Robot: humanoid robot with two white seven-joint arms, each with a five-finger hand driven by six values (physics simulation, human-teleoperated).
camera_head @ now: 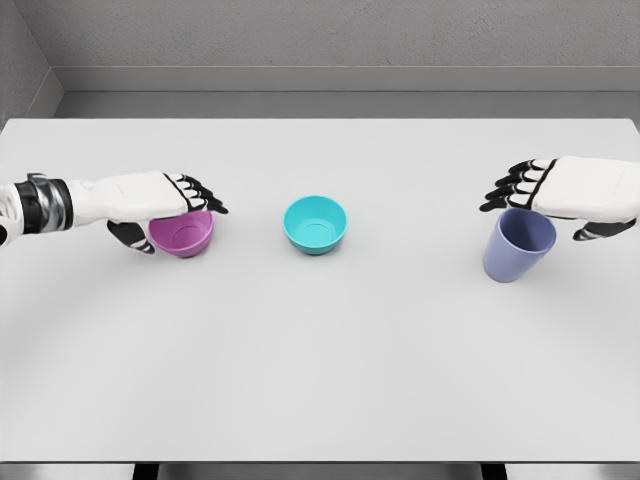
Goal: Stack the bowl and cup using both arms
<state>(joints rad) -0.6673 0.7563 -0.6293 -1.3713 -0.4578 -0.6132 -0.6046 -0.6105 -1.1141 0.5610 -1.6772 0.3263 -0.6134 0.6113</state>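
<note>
White left hand (160, 203) is spread over purple bowl (182, 234), near table (320, 380) left edge, grip unclear | teal bowl (315, 223) mid-table | right hand (560, 192) is spread over upright blue cup (518, 246), near right edge, grip unclear

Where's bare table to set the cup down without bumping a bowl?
The table is bare across its near half, and between the teal bowl and the blue cup. It is tighter between the teal and purple bowl, where the left hand sits; the right hand covers the cup.
</note>
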